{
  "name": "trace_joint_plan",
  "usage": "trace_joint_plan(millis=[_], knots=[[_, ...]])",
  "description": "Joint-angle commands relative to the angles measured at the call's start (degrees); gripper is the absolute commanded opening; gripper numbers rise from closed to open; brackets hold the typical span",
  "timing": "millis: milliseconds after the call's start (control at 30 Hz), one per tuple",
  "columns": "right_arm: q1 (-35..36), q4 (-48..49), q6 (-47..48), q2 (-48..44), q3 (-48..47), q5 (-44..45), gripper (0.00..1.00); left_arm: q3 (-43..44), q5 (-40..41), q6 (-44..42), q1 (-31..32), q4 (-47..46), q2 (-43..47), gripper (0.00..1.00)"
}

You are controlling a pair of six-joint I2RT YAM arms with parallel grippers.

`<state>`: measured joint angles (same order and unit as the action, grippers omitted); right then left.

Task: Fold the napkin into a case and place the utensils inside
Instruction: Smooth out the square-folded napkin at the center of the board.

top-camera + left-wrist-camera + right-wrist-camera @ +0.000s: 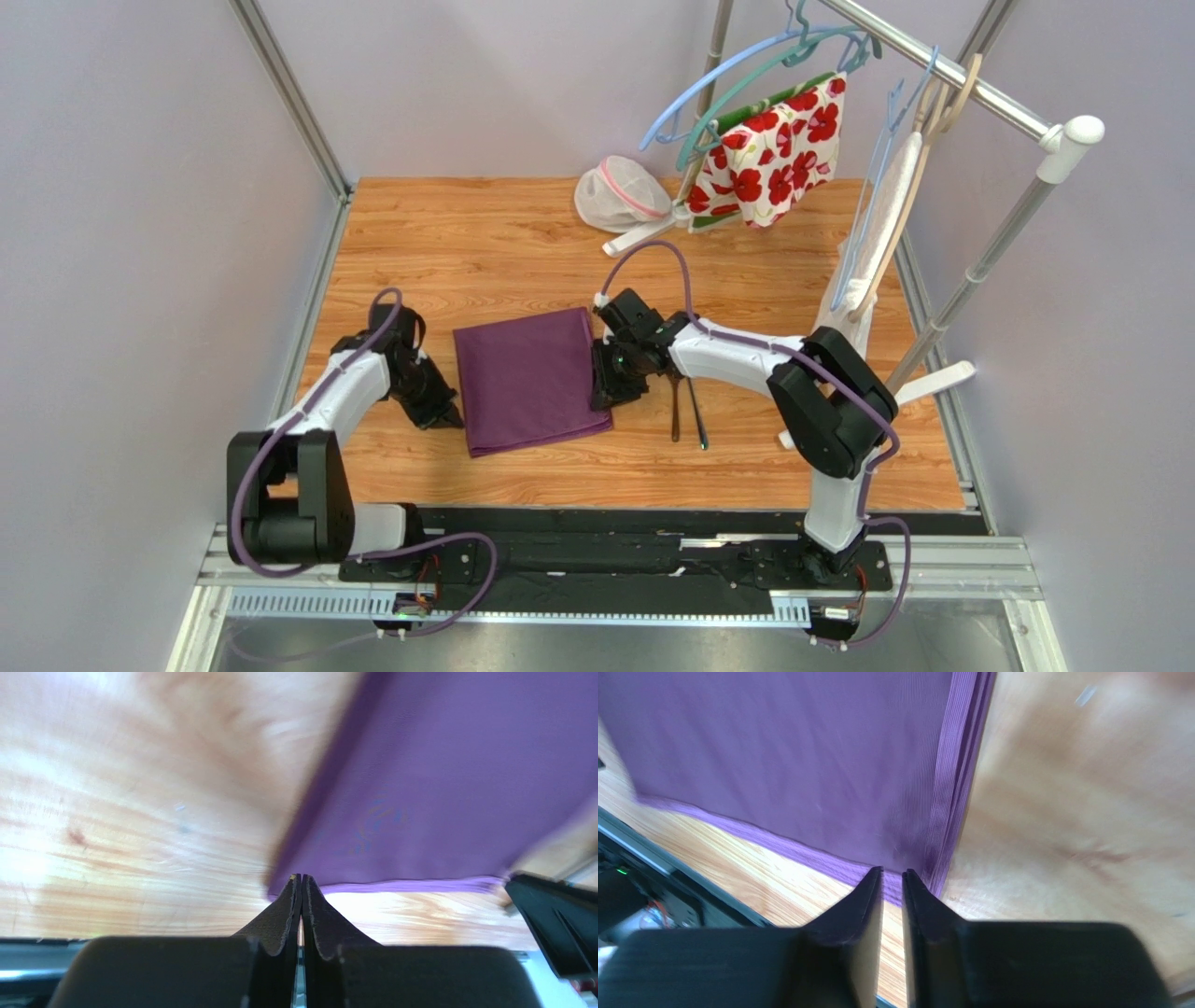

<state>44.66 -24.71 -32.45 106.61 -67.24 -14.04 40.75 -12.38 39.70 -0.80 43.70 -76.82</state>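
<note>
A dark purple napkin (pixel 526 381) lies flat on a wooden table (pixel 463 238). The right wrist view shows stacked layers along one of its edges, so it looks at least partly folded.

The left gripper (pixel 435 406) sits low at the napkin's near left corner. Its fingers (pixel 284 910) are pressed together, with their tips at the hem. The right gripper (pixel 612 389) sits at the napkin's right edge, with only a sliver of space between its fingers (pixel 857 903). Neither gripper has cloth pinched.

The utensils (pixel 685 406), two slim dark pieces, lie side by side just to the right of the napkin, beyond the right gripper.

The step in hand appears to be another fold to narrow the cloth into a case. To do it well, each gripper should probably catch every layer at its edge. The two should then lift only slightly and move together, so the hems stay lined up. The cloth is soft and likely to sag or slip. The right arm should avoid knocking the utensils.
</note>
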Motion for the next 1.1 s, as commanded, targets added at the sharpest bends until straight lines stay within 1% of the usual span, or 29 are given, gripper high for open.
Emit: trace_joint_plan(millis=[0, 67, 133, 167, 233, 333, 367, 433, 467, 567, 700, 800, 867, 933, 1067], knots=[[-3.61, 2.03, 2.12, -1.85, -8.24, 0.51, 0.33, 8.01, -4.56, -4.02, -0.08, -2.04, 4.31, 0.09], [-4.41, 2.21, 2.3, 0.61, -12.53, 0.34, 0.41, 11.62, -7.2, -3.94, -0.08, -4.57, 2.82, 0.11], [-5.72, 3.17, 2.56, 2.54, -15.27, -1.68, 0.43, 14.43, -12.82, -3.06, -0.17, -7.83, -0.87, 0.1], [-6.16, 4.13, 2.3, 4.29, -16.5, -2.47, 0.44, 15.23, -14.41, -2.01, -0.08, -11.67, -2.53, 0.08], [-7.22, 6.85, 1.69, 6.23, -20.28, -5.01, 0.44, 18.29, -16.97, -1.12, -0.17, -14.68, -7.89, 0.04], [-7.58, 7.74, 2.12, 11.59, -27.13, -7.92, 0.38, 22.35, -17.85, -0.07, -0.26, -17.5, -14.84, 0.02], [-7.66, 8.27, 1.95, 13.87, -28.46, -8.71, 0.32, 23.05, -19.33, 0.11, -0.6, -19.25, -16.25, 0.02], [-7.66, 9.59, 1.77, 16.34, -32.15, -10.9, 0.25, 24.37, -19.08, 0.55, -0.96, -19.71, -19.33, 0.01], [-7.75, 10.11, 1.42, 17.4, -33.21, -11.53, 0.19, 24.64, -18.82, 0.55, -1.31, -20.23, -20.03, 0.01], [-8.54, 11.35, 1.16, 21.62, -35.85, -13.55, 0.12, 24.99, -16.9, -0.33, -2.45, -20.15, -22.76, 0.01], [-10.38, 14.76, 0.11, 24.61, -34.89, -14.78, 0.11, 24.2, -15.4, -1.47, -3.33, -19.01, -26.79, 0.01], [-12.67, 17.92, -1.03, 26.8, -33.04, -16.53, 0.11, 24.72, -10.57, -2.52, -3.77, -15.59, -28.73, 0.01], [-14.33, 19.52, -1.13, 28.47, -31.99, -17.24, 0.12, 24.9, -8.02, -2.79, -4.21, -15.06, -29.27, 0.01], [-15.48, 20.93, -0.95, 29.62, -31.64, -17.95, 0.13, 25.6, -7.83, -2.96, -4.47, -14.62, -30.76, 0.01], [-18.11, 22.33, -2.0, 31.73, -31.2, -19.09, 0.15, 30.34, -5.81, -4.63, -4.48, -11.1, -34.1, 0.01]])
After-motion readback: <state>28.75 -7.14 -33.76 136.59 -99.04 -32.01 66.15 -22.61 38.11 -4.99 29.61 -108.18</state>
